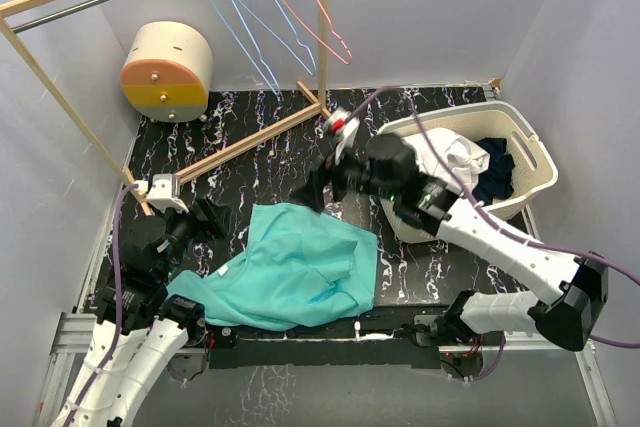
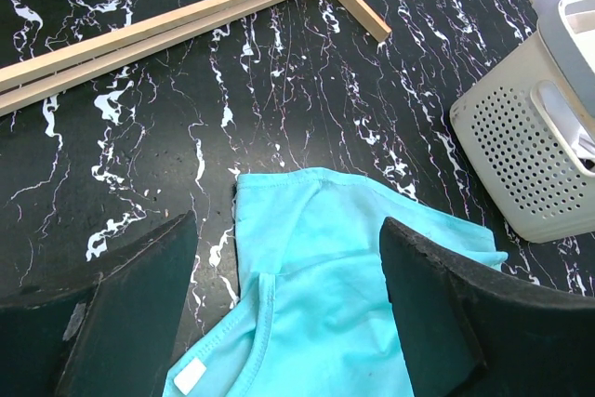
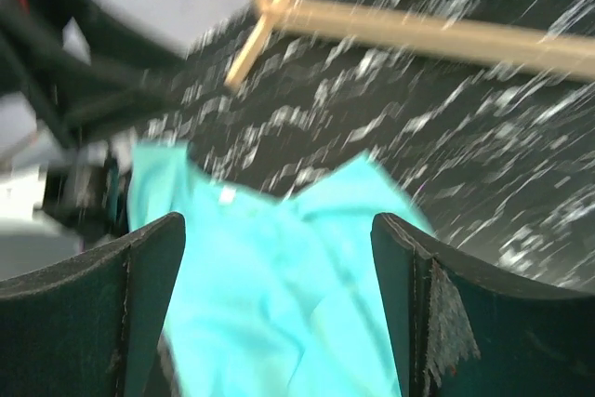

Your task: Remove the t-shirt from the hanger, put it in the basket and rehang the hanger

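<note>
The turquoise t-shirt (image 1: 295, 272) lies crumpled flat on the black marbled table, off any hanger. It also shows in the left wrist view (image 2: 335, 295) and, blurred, in the right wrist view (image 3: 270, 295). Three wire hangers, two blue (image 1: 250, 27) and one pink (image 1: 315, 17), hang empty on the rack rail. My left gripper (image 1: 212, 219) is open and empty at the shirt's left edge; its fingers (image 2: 139, 313) are high above the table. My right gripper (image 1: 322, 190) is open and empty high above the shirt's far edge.
A wooden clothes rack (image 1: 255, 137) stands across the back left of the table. A cream laundry basket (image 1: 535, 172) with white and dark clothes sits at the right. A cream-and-orange round bin (image 1: 168, 72) lies at the back left.
</note>
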`<action>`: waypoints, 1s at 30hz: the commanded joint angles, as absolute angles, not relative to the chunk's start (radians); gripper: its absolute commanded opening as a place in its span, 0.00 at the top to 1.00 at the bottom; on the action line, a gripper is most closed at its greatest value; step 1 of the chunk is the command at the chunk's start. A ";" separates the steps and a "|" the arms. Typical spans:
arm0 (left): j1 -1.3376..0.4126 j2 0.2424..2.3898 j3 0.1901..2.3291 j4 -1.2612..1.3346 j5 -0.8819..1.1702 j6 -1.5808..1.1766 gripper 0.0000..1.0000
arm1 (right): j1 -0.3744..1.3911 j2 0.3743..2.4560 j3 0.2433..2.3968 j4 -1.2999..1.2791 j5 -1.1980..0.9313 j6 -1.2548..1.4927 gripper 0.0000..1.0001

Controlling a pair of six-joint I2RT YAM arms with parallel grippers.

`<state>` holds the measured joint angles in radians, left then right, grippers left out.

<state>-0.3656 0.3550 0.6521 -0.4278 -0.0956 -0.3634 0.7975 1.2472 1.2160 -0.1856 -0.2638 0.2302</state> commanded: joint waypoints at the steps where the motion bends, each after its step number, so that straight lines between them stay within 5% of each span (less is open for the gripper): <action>1: -0.364 0.366 0.666 -0.433 -0.110 -0.369 0.23 | 0.955 1.228 1.041 -0.230 -0.225 0.235 0.17; 15: -0.364 0.376 0.667 -0.440 -0.130 -0.373 0.23 | 1.243 1.412 0.876 -0.137 -0.128 0.226 0.11; 30: -0.364 0.370 0.669 -0.442 -0.135 -0.374 0.23 | 1.275 1.686 0.922 -0.091 0.069 0.201 0.03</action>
